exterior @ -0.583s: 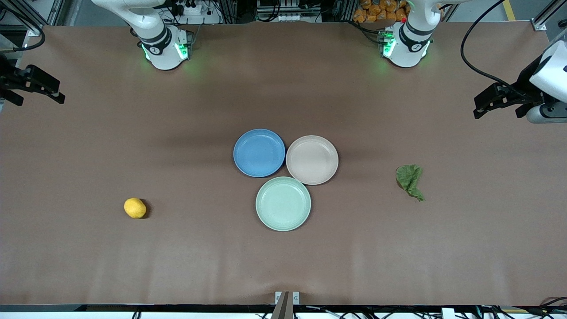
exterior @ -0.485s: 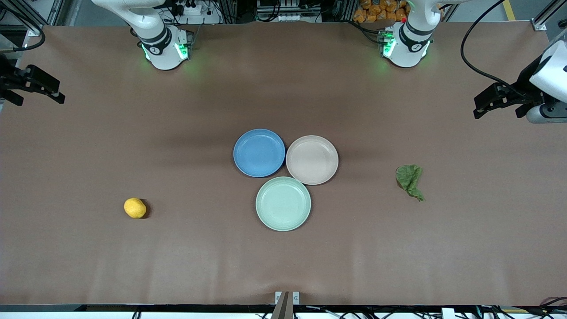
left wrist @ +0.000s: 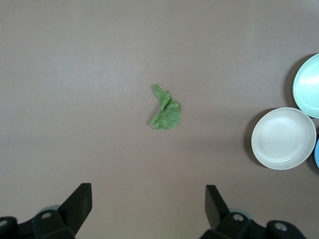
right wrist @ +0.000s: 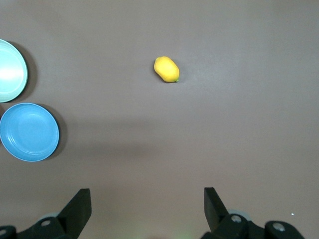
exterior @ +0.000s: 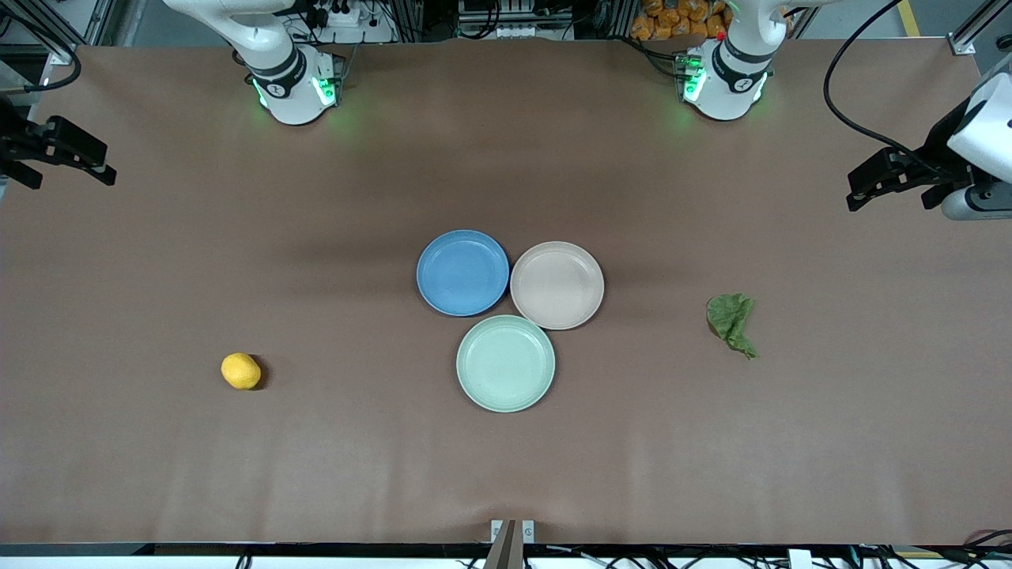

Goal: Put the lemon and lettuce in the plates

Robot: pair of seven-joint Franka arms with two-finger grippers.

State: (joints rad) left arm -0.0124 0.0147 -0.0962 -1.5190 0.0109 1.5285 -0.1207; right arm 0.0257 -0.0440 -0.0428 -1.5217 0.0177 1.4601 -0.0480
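The lemon (exterior: 240,371) lies bare on the tabletop (exterior: 506,474), toward my right arm's end and nearer the front camera than the blue and beige-pink plates; nothing touches it. From my right wrist it (right wrist: 166,69) shows as a small yellow oval, well apart from the dishes. The lettuce (exterior: 730,322) sits toward my left arm's end, a crumpled dark green leaf with its pointed tail turned toward the front camera, also well apart from the plates; my left wrist sees it (left wrist: 165,108) lying alone on the brown surface.

Between the two, at mid-table, the blue plate (exterior: 462,273) and the beige-pink plate (exterior: 557,285) stand side by side, rims just about touching, the blue one toward my right arm's end. Both hold nothing. A mint green plate (exterior: 505,363) sits just nearer the front camera, tucked against the pair.

My right gripper (exterior: 75,152) hangs up over the table's edge at my right arm's end; its jaws are spread wide and hold nothing, as my right wrist shows (right wrist: 147,209). My left gripper (exterior: 874,180) hangs over the edge at my left arm's end, jaws likewise released and wide (left wrist: 148,205), with the lettuce framed between them lower down on the tabletop.
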